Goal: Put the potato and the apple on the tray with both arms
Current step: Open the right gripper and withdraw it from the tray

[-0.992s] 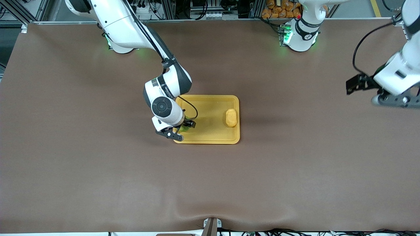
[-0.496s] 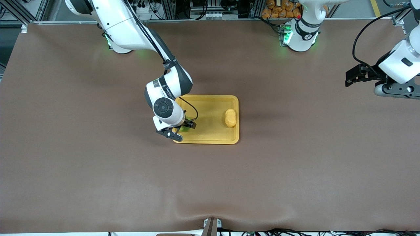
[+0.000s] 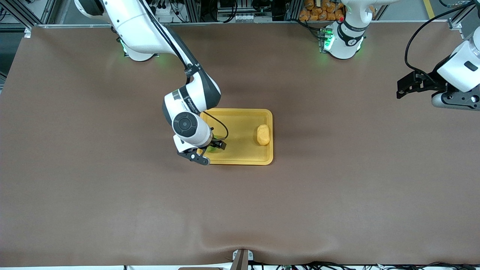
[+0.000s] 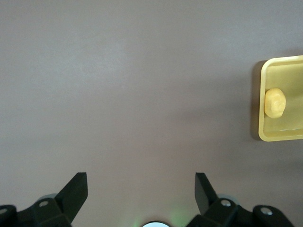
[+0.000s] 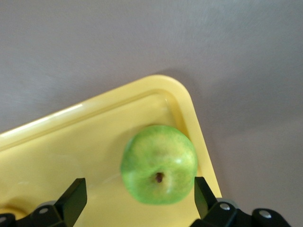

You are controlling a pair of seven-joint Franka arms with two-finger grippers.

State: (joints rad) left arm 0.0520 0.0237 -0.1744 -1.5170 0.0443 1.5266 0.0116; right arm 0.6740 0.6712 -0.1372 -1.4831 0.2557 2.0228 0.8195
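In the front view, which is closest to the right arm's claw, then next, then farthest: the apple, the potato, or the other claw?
1. The apple, on the tray under the right claw.
2. The potato, at the tray's other end.
3. The left claw, waiting over the left arm's table end.

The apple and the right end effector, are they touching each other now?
Apart. The right wrist view shows the apple lying on the tray, with clear gaps to both fingers of the open right end effector.

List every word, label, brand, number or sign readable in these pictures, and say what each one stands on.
Right arm: a line of small lettering on the white band near the wrist, too small to read.
Third arm, at the back: a round mark on the dark band by its base, unreadable.
Apple, potato, tray: no text.
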